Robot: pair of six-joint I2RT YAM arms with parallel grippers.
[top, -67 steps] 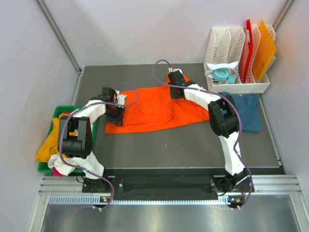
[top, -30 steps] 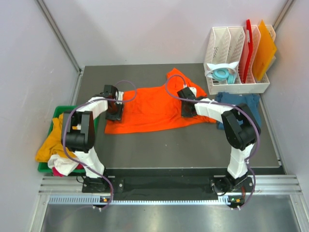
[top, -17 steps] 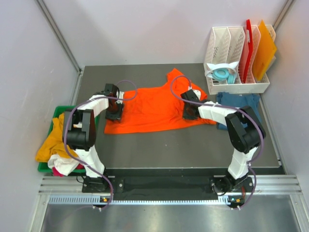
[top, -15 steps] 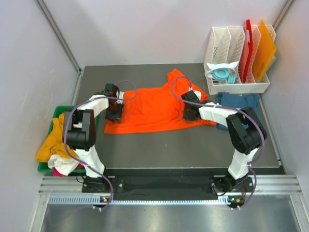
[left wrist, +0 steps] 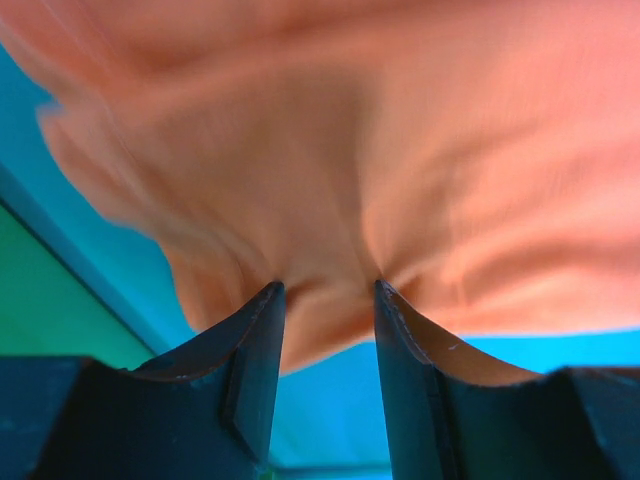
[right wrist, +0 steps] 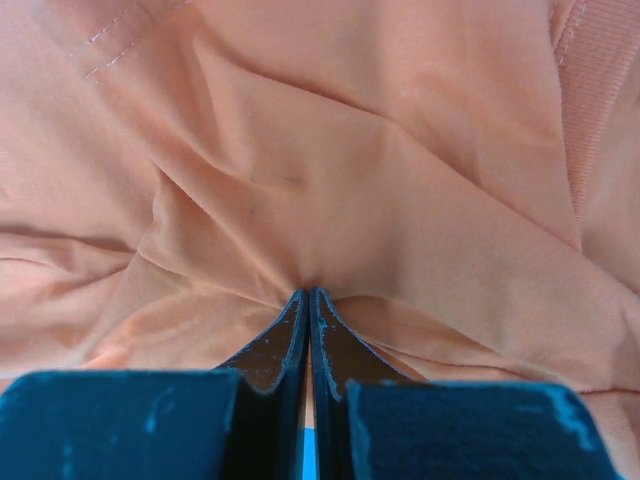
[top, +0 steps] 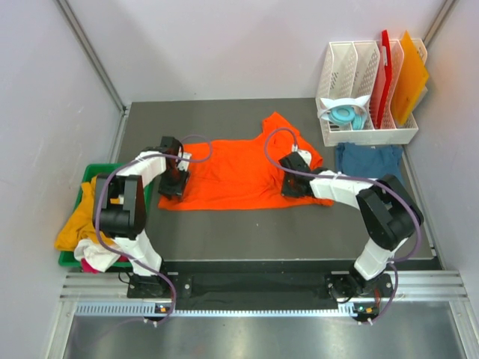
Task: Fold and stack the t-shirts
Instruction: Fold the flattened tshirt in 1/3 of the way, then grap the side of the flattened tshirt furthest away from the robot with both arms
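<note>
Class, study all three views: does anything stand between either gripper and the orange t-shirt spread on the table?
Nothing visible does. The left gripper has its fingers apart on the orange t-shirt at the shirt's left edge, and the right gripper is pinched on cloth near its right side.

- Dark grey desk [top: 247,224] lies under the left tool [top: 174,182] and right tool [top: 292,182].
- Pale lilac walls [top: 224,45] stand beyond and beside them.
- Metal rail [top: 262,288] and steel sheet [top: 262,336] lie on the near side of them.

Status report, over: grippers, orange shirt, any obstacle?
Left gripper part open on orange t-shirt edge. Right gripper shut on it. Blue t-shirt lies apart, not in the way.
</note>
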